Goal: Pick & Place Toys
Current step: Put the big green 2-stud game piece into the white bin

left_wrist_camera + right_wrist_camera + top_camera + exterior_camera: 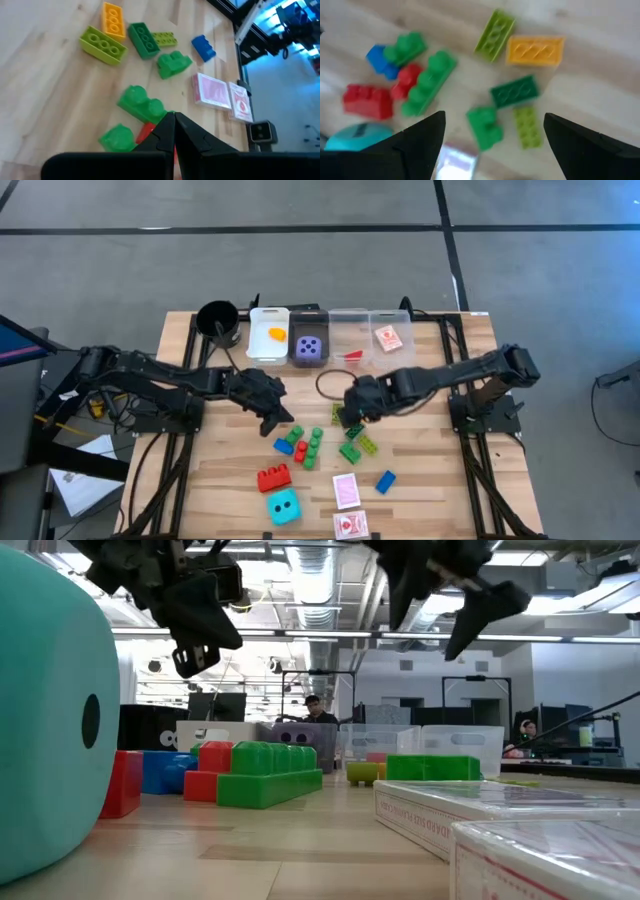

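Nearest the table's front edge lie two red-white cards (350, 524), one just behind the other, with the cyan die (283, 505) to their left. Behind the die sits a big red brick (274, 477), and to the right of the cards a blue brick (385, 481).

Farther in, at mid-table, a cluster of small bricks is spread out: a long green brick (312, 448), a small red brick (301, 451) touching it, a second blue brick (284, 446) on the left, and to the right a dark green brick (351, 452) and light green bricks (366, 443).

Above this cluster hang both grippers. The left gripper (281, 420), over the left part of the pile, has its fingers clenched together with nothing between them. The right gripper (349, 418) hovers over the right part of the pile, near the yellow brick (535, 50), with its fingers (420, 137) spread wide and empty.

At the far edge stand a black cup (217, 320) and a row of bins. The white bin (268, 335) holds an orange brick (277, 334), the dark bin beside it holds the purple die (309, 347), and the clear bin (388, 337) on the right holds another red-white card.
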Robot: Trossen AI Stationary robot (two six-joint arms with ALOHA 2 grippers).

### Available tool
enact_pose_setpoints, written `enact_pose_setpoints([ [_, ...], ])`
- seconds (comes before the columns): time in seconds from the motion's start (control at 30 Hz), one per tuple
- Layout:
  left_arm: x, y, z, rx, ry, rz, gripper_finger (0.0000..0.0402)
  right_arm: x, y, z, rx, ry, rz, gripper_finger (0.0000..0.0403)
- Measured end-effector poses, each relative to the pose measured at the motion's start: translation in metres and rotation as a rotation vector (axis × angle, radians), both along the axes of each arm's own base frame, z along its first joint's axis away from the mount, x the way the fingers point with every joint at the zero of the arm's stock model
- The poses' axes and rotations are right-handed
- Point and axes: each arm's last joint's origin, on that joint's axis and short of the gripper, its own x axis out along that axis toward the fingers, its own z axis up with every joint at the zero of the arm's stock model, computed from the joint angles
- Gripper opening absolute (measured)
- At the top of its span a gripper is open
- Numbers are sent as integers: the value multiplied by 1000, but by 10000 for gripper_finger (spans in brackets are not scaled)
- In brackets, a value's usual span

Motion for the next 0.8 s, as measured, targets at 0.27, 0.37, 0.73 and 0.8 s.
enact_pose_setpoints([
  [0.27,-1,-14,0,-17,4,-43,0,-6,42,2,121,-29,35,330],
  [0.37,-1,-14,1,-25,-1,-41,0,-8,57,3,163,-55,54,330],
  [0.73,1,-15,4,-34,-39,-40,0,-8,97,13,255,-220,134,330],
  [0.8,1,-17,4,-64,-30,-25,0,-7,103,14,271,-248,149,330],
])
